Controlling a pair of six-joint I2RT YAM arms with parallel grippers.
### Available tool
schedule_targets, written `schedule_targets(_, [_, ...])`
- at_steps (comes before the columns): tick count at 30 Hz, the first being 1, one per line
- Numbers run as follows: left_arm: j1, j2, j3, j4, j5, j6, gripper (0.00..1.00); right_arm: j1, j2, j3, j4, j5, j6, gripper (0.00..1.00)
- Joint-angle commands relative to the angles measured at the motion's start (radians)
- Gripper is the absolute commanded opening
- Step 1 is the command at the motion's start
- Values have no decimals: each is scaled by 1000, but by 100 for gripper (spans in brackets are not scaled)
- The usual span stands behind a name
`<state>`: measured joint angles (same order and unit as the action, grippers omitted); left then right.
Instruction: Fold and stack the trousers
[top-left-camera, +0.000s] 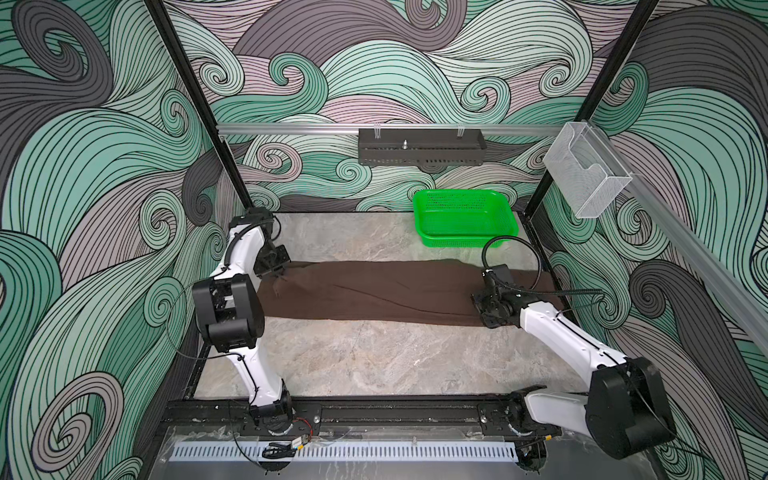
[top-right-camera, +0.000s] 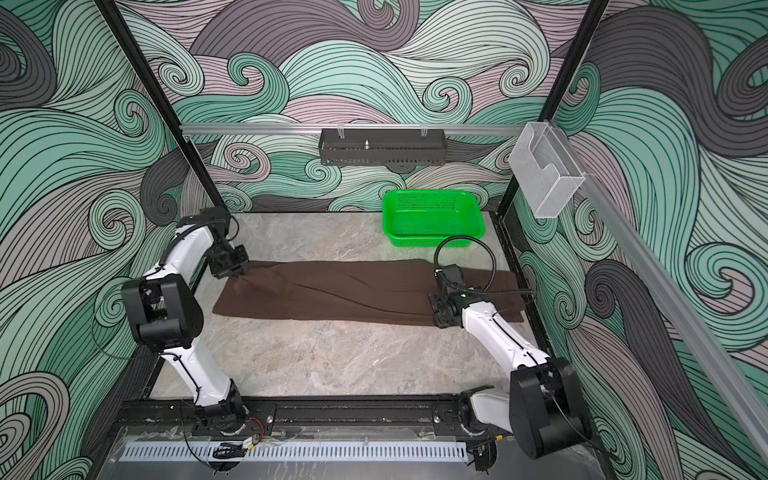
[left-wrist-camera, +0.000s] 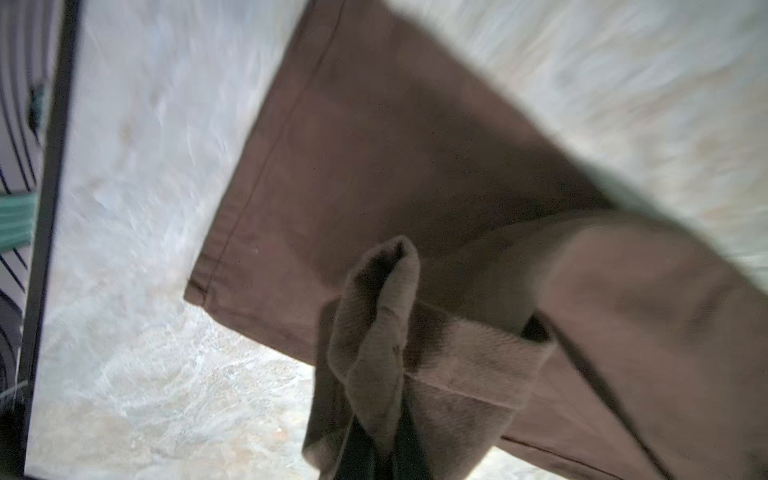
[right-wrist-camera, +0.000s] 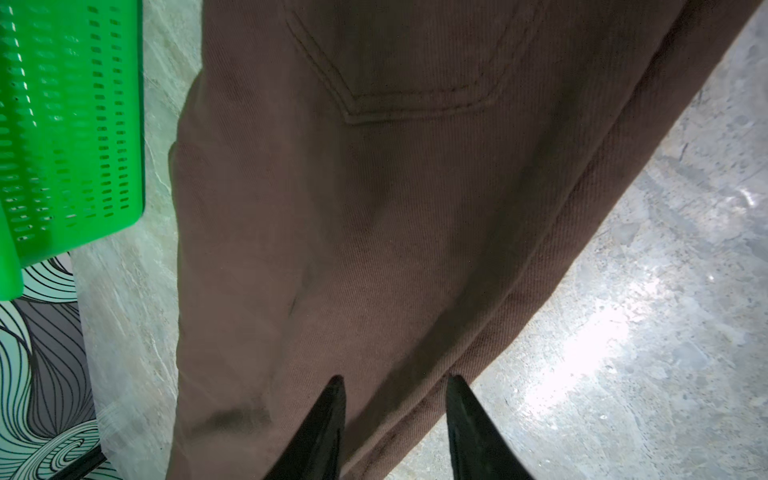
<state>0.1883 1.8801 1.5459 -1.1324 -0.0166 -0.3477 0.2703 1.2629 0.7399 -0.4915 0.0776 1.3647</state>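
Note:
The dark brown trousers lie stretched left to right across the marble table, the legs laid one on the other. My left gripper is at the hem end on the left. In the left wrist view it is shut on a raised, bunched corner of the upper hem, while the lower leg lies flat. My right gripper hovers over the waist end. Its fingers stand apart above the near edge of the fabric, below a back pocket, holding nothing.
A bright green perforated basket sits at the back right, just behind the trousers. A black tray hangs on the rear rail, and a clear holder is on the right rail. Bare marble table lies in front.

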Motion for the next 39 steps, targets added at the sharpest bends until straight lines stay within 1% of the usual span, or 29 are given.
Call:
schedule_targets(1, [36,10,-46,3,-77,-58,4,11,4,-4,-35,-12,-18,43])
schedule_targets(2, [47,16,-45,-12,-93,-70,7,12,3,-1,-42,-15,-20,44])
schedule_targets(4, [69,16,-33,-37,-121,-92,8,14,1,1,-48,-22,-24,45])
schedule_targets(5, [83,10,-31,-41,-120,-98,12,14,0,1,-52,-27,-26,46])
schedule_targets(6, [94,2,-31,-40,-108,-100,16,15,0,2,-54,-29,-26,47])
schedule_targets(8, [102,-13,-31,-37,-68,-91,19,20,6,5,-56,-36,-27,50])
schedule_targets(10, [103,-24,-38,-30,2,-81,22,30,26,19,-61,-48,-25,53])
schedule_targets(13, [104,-34,-78,-3,139,-85,24,64,74,60,-73,-65,-3,59])
schedule_targets(15, [109,-30,-104,15,204,-100,25,94,113,87,-70,-85,30,63])
schedule_targets(18, [126,-19,-156,59,332,-134,31,144,167,119,-58,-111,89,65])
schedule_targets(20, [145,-19,-205,104,434,-169,34,174,198,129,-32,-128,138,66])
schedule_targets(22, [166,-33,-256,150,513,-219,38,193,222,130,3,-146,180,66])
schedule_targets(23, [181,-51,-289,184,549,-256,41,200,235,130,19,-152,197,66])
schedule_targets(25, [201,-102,-341,242,599,-325,42,207,259,133,41,-161,217,66])
schedule_targets(29, [229,-212,-390,290,619,-451,51,216,287,148,59,-159,240,65])
schedule_targets(32, [234,-264,-398,289,618,-518,55,219,300,161,63,-153,247,65])
schedule_targets(35, [235,-295,-420,298,624,-579,54,220,308,168,65,-153,251,65])
schedule_targets(37, [234,-311,-446,317,630,-626,51,221,311,169,67,-152,255,65])
schedule_targets(39, [236,-321,-474,322,638,-698,47,222,311,169,68,-147,257,65])
